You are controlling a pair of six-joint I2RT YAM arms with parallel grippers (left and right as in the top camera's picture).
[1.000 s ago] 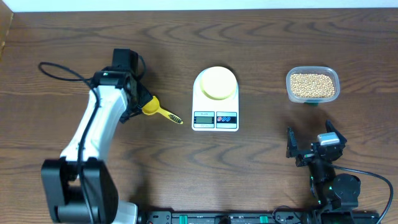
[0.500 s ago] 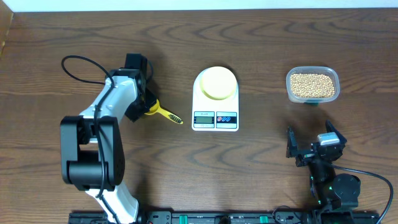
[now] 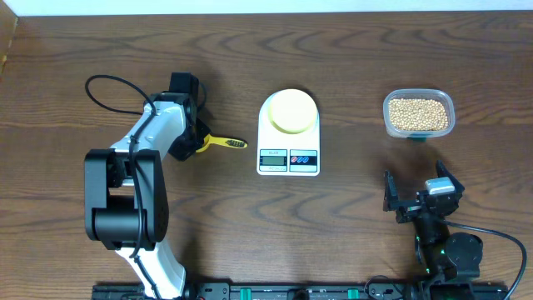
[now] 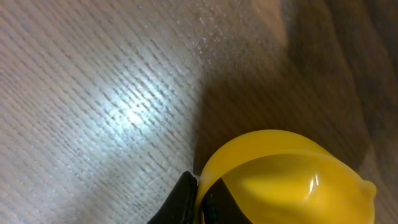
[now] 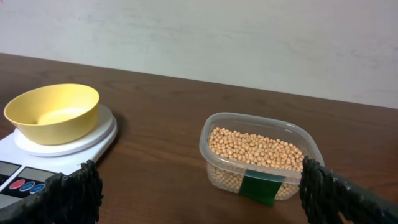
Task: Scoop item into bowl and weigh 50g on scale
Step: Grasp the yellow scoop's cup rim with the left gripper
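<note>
Writing: none legible. Scale display is too small to read from overhead; a red and a blue button sit beside it. Green label on the clear tub shows no readable text.

Scale sits at centre of the table. Pale yellow bowl stands on its round platform, upright; right wrist view shows no beans in the visible part of it.

Beans all lie in the tub, upper right of the overhead frame, well apart from the scale.

Left gripper is left of the scale, clamped on the cup rim of the yellow scoop; handle points right toward the scale. Left wrist view shows two black fingertips, one on each side of the cup edge.

Right gripper sits lower right, fingers spread wide, holding nothing.

Black cable loops upper left of the left arm. Nothing lies between scoop, scale and tub.
</note>
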